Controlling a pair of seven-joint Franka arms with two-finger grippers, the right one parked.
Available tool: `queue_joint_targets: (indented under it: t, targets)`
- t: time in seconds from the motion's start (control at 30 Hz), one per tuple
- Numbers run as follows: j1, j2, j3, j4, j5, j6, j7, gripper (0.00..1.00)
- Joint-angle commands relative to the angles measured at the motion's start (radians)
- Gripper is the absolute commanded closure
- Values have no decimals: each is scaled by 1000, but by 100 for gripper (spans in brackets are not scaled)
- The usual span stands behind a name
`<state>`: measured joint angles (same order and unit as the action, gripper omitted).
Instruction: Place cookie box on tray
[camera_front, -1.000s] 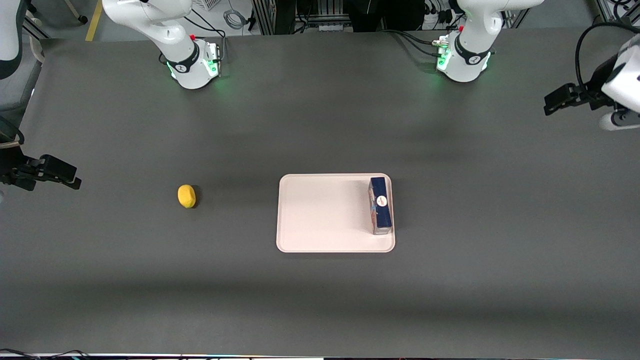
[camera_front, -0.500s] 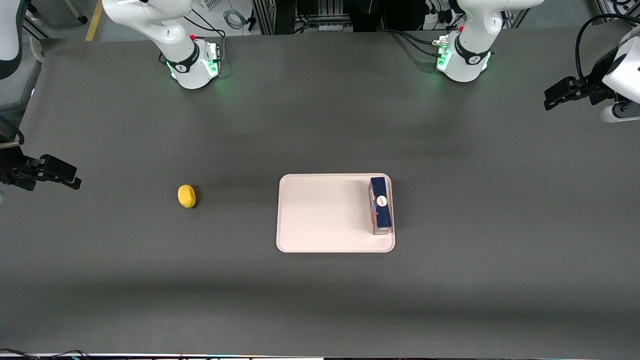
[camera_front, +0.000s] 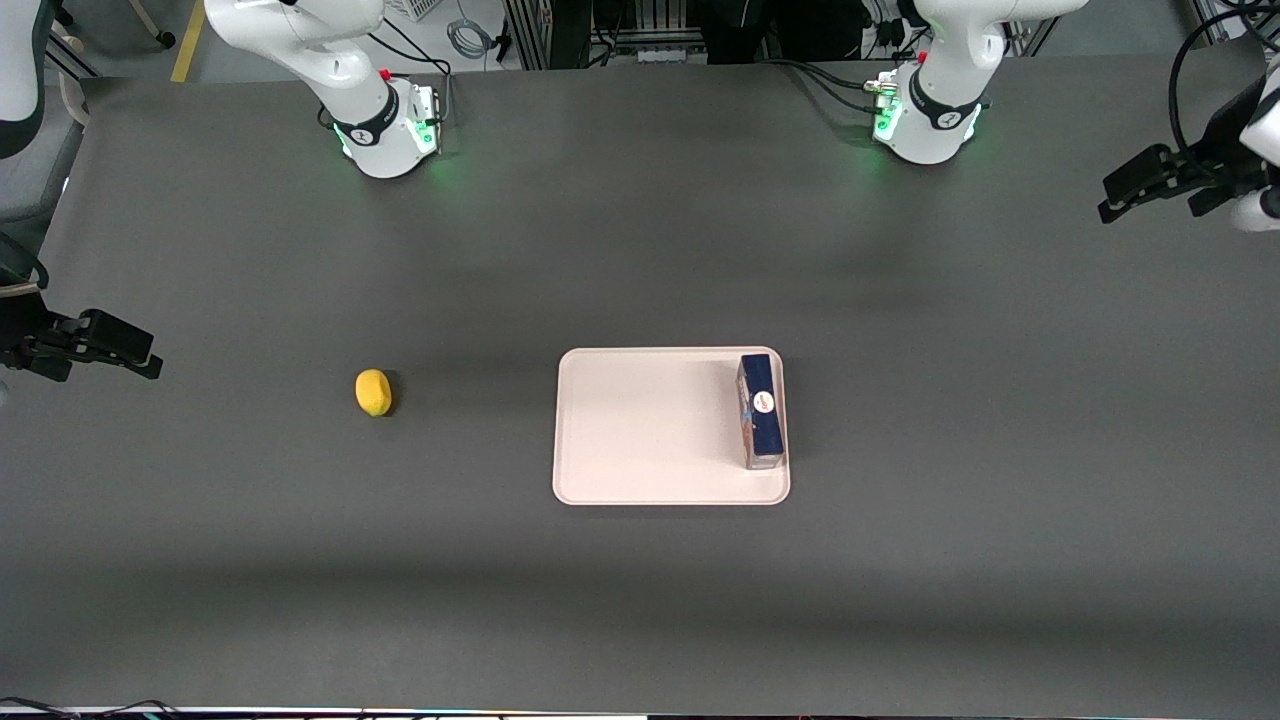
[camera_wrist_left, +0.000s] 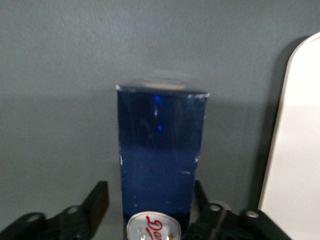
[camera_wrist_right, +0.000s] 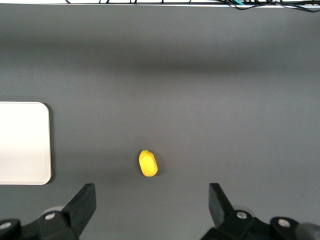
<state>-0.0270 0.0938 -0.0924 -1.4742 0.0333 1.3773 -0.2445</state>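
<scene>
Front view: small dark navy cardboard cookie box (camera_front: 763, 410) lying inside large pale pinkish rectangular tray (camera_front: 650, 430). Tool (camera_front: 1108, 200) empty, spread wide, well apart over grey worktop (camera_front: 1000, 400). Placement seemingly done.

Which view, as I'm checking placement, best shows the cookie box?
The front view: the cookie box lies whole on the tray, along its edge nearest the working arm, the gripper far off at that end of the table. The left wrist view shows only one blue face close up; the right wrist view misses it.
</scene>
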Motion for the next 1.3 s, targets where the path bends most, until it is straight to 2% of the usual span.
queue_joint_targets:
  t: [0.0,0.33,0.5,0.9,1.27]
  targets:
    - [-10,-75,33,-46,-7,-40,37,0]
    - [-11,-124,68,-58,-10,-53,79,0]
    - [-25,-150,125,-61,-13,-60,125,0]
    - [-21,-169,117,-67,-23,-63,149,0]
    - [-19,-285,114,-210,-24,45,159,0]
